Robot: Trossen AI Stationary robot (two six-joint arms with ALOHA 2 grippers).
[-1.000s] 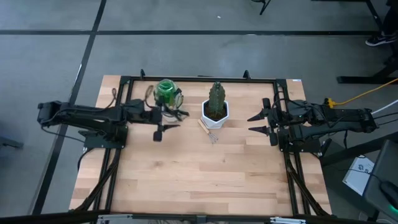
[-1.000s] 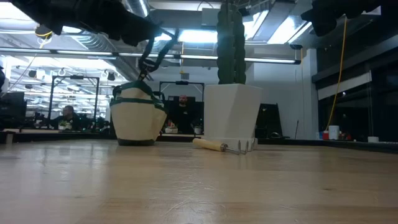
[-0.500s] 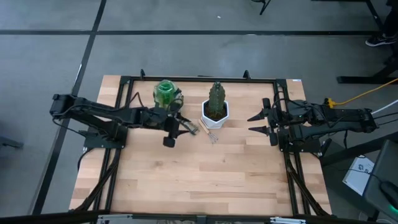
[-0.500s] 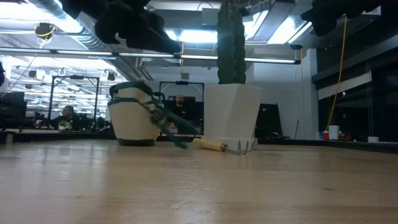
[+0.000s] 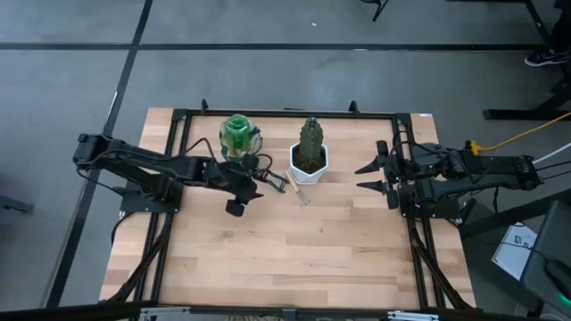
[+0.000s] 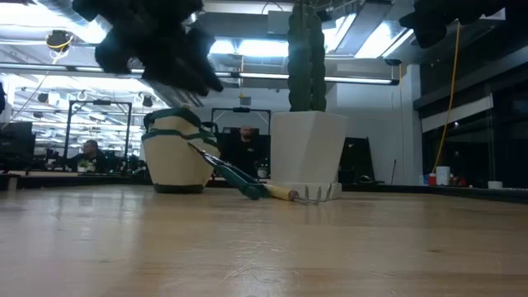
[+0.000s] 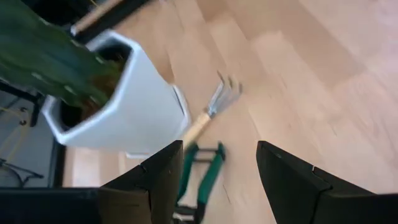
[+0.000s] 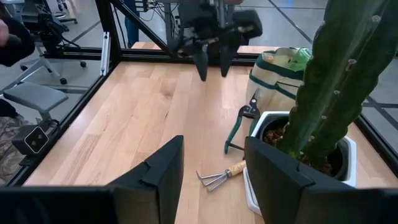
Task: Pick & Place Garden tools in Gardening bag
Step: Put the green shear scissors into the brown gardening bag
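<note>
The beige gardening bag (image 5: 252, 143) stands at the far middle with the green spray bottle (image 5: 236, 132) in it. The pruning shears (image 8: 238, 127) lie between the bag and the white cactus pot (image 5: 309, 160). In the low view the shears (image 6: 231, 171) slant, head end against the bag and handle ends on the table. The hand fork (image 5: 299, 190) lies in front of the pot. My left gripper (image 7: 217, 180) is open and empty, above the shears. My right gripper (image 5: 368, 176) is open and empty at the right. The trowel is not in view.
The cactus in its white pot (image 6: 309, 148) stands just right of the bag (image 6: 173, 161), with the fork (image 6: 293, 195) at its foot. The near half of the table (image 5: 294, 259) is bare wood. A dark frame (image 5: 285, 113) borders the work area.
The shears hung under my left gripper over the bag a second ago. They have left the gripper and fallen beside the bag, toward the pot, and now rest slanted against the bag. My left gripper has gone toward the table's right and near edge, away from the bag.
</note>
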